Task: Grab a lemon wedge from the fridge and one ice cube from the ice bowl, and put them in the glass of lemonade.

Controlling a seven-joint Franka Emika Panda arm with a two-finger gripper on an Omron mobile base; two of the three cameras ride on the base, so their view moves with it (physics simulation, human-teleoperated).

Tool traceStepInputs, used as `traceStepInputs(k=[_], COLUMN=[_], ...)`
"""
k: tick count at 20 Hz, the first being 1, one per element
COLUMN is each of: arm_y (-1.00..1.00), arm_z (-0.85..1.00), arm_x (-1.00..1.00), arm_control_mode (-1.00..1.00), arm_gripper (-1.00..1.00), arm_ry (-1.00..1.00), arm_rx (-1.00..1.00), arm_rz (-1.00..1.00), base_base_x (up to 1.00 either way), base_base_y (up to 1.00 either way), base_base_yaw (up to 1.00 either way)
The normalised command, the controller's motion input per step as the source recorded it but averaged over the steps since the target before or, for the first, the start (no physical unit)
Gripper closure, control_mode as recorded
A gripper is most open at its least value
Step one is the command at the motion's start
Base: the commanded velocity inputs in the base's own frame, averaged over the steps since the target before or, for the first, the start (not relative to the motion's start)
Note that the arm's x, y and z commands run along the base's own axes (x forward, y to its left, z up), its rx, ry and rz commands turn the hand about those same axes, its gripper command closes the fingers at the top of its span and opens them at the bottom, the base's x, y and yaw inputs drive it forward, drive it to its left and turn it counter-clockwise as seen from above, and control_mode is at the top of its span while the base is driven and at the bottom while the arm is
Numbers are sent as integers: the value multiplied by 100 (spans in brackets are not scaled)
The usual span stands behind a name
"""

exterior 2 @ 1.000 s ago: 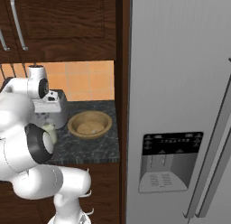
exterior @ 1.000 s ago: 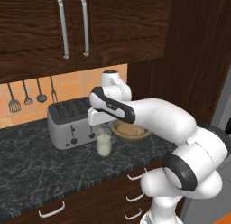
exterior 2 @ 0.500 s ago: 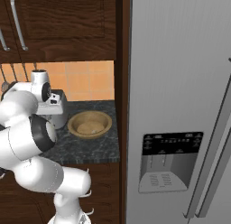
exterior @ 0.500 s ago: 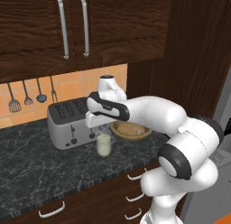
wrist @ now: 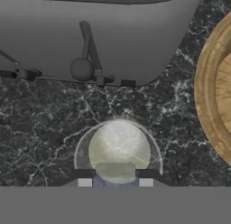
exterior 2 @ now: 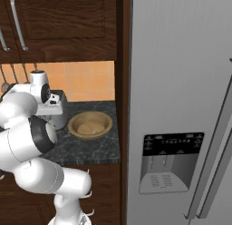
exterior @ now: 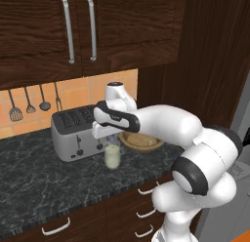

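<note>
— What can't you make out from here?

— The gripper [wrist: 115,179], mostly. In the hand view just the two dark fingertips [wrist: 84,177] peek up at the bottom, right over the glass of lemonade [wrist: 118,150], with a pale greenish smudge between them. I cannot tell whether that is something pinched or just the drink showing through, so whether the jaws are gripping or loose I cannot tell either. From the left base view the arm's wrist covers the fingers.

— And the rest?

— One glass [exterior: 112,155], standing on the dark marble counter [exterior: 44,182] in front of one silver toaster [exterior: 73,132]. One ice bowl [exterior 2: 90,124], tan wood, just beside the glass; its rim is cut off at the hand view's edge. One fridge [exterior 2: 181,106], doors closed. Four utensils [exterior: 30,100] hang on the tiled wall.
</note>
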Motion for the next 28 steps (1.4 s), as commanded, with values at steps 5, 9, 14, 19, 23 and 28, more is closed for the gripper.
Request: traceStepInputs(k=[5, 9, 14, 19, 23, 28], arm_y=[2, 0, 0, 0, 0, 0], arm_z=[0, 0, 0, 0, -2, -6], arm_x=[0, 0, 0, 0, 2, 12], arm_control_mode=[-100, -100, -100, -100, -100, -100], arm_gripper=[100, 100, 100, 100, 100, 100], arm_ry=[-3, -3, -8, -1, -4, -4], arm_rx=[0, 0, 0, 0, 0, 0], arm_rz=[0, 0, 0, 0, 0, 0], base_base_x=[0, 0, 0, 0, 0, 0], base_base_y=[0, 0, 0, 0, 0, 0], base_base_yaw=[0, 0, 0, 0, 0, 0])
